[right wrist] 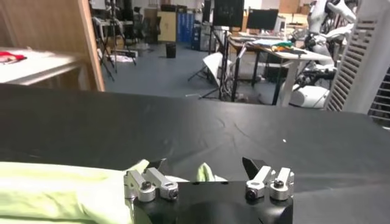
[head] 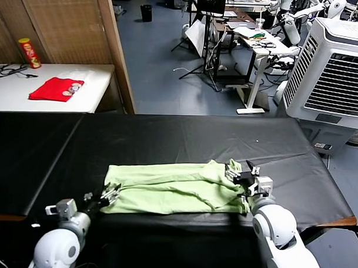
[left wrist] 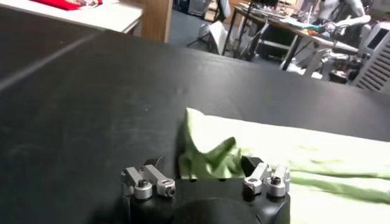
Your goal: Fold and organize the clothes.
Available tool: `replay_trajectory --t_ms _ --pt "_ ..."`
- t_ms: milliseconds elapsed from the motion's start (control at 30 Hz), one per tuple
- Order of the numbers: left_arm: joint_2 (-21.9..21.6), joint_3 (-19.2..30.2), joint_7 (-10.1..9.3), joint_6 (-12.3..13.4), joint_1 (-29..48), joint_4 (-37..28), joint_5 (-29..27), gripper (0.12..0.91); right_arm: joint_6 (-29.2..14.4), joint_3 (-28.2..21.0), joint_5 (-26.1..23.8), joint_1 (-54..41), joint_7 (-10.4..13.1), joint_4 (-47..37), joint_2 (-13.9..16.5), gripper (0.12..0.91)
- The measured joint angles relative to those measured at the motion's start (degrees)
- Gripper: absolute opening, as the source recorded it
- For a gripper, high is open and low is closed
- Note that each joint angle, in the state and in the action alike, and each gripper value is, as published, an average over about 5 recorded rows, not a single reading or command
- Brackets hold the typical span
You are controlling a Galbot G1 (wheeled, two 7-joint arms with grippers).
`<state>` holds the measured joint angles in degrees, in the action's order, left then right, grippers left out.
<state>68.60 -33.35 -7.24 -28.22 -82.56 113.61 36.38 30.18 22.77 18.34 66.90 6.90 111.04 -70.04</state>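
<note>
We note the pale green T-shirt (head: 171,188) folded lengthwise on the black table (head: 185,137), left gripper (head: 109,195) and right gripper (head: 243,173) both spread open at its ends, clasping nothing.

One pale green T-shirt (head: 171,188) lies folded into a long band on the one black desk (head: 167,139). Two robot hands sit at the shirt's ends: the left hand (head: 109,196) and the right hand (head: 243,174). Beyond the black desk, one white side table (head: 92,93) bears one red cloth (head: 56,88) and one red-and-yellow can (head: 29,52).
</note>
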Motion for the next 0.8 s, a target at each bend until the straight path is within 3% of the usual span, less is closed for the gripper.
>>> replay_trajectory --t_ms 200,300,500,633,800 --pt "1.3 0.3 -0.11 0.6 0.1 -0.7 -2.1 0.299 -0.4 -0.1 -0.9 0.5 -0.3 0.6 -0.4 0.798" --pt "1.4 0.3 -0.04 1.0 0.2 -0.8 -3.6 0.168 -0.6 -0.1 -1.8 0.6 -0.4 0.8 -0.5 0.798" --pt "-1.0 -1.3 1.06 3.5 0.7 -1.2 -11.5 0.161 -0.7 0.7 -2.0 1.2 -0.3 1.9 -0.8 0.798" --pt "-6.0 -4.2 1.39 4.3 0.2 -2.4 -15.8 0.156 -0.8 0.9 -2.1 1.7 -0.3 2.3 -1.3 0.798" --pt "-12.6 -7.3 0.78 3.9 -0.5 -1.9 -16.6 0.156 -0.8 0.8 -3.3 2.3 -0.3 2.4 -2.2 0.798"
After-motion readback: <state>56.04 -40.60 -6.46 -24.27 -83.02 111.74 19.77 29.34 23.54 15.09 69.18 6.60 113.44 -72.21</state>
